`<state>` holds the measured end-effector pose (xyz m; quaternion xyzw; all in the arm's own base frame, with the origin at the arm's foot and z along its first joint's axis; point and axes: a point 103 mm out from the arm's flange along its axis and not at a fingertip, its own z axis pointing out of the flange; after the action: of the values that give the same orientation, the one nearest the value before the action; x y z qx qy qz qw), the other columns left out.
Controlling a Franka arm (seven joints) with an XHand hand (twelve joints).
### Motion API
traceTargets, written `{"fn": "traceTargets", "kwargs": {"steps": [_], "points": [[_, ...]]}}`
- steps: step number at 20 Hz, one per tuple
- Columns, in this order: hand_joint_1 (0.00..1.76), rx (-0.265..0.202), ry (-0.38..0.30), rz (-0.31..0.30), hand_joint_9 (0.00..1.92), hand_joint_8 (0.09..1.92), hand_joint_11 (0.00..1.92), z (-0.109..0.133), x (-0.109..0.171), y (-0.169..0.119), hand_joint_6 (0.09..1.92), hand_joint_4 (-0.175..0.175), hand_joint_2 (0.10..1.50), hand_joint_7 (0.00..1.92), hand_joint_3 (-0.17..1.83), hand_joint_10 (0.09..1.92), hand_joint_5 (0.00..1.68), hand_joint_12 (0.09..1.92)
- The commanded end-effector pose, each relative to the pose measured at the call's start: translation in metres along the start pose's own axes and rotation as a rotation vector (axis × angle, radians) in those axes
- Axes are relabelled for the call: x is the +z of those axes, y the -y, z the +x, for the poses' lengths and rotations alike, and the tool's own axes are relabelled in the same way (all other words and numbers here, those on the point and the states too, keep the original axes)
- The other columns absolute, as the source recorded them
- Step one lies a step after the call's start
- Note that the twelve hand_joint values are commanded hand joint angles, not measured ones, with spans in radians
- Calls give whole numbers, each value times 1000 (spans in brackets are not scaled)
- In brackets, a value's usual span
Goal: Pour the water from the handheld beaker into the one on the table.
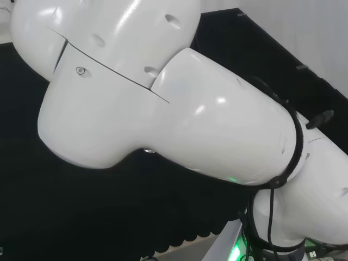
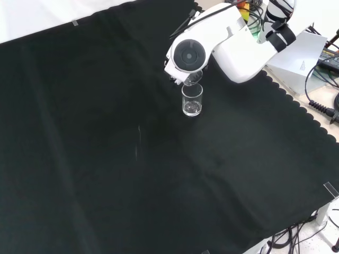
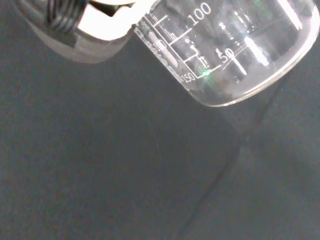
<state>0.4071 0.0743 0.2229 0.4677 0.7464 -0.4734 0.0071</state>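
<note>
A black cloth (image 2: 106, 159) is spread across the bench, and its scalloped edge (image 2: 296, 100) is seen running down the right side of the front view. A faint crease is caught by the light near the cloth's middle. Small tape tabs (image 2: 330, 189) are stuck at the cloth's borders. Beyond the edge, a pale bench top (image 2: 328, 114) is exposed, where black cables (image 2: 312, 84) are strewn beside a grey box (image 2: 302, 55). In the head view, a white wall (image 1: 304, 38) is seen rising behind the cloth, and a green glow (image 1: 235, 251) is given off low down.
</note>
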Motion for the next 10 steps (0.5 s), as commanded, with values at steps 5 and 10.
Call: {"fn": "traceTargets", "kwargs": {"steps": [5,10], "points": [[1290,-49,-173,-96,1436,671,1208,-12,7,3,931,-130,1112,1298,-175,907,1015,1041],[1290,-79,-282,-170,1434,673,1208,-22,13,7,933,-130,1112,1297,-175,907,1014,1041]]}}
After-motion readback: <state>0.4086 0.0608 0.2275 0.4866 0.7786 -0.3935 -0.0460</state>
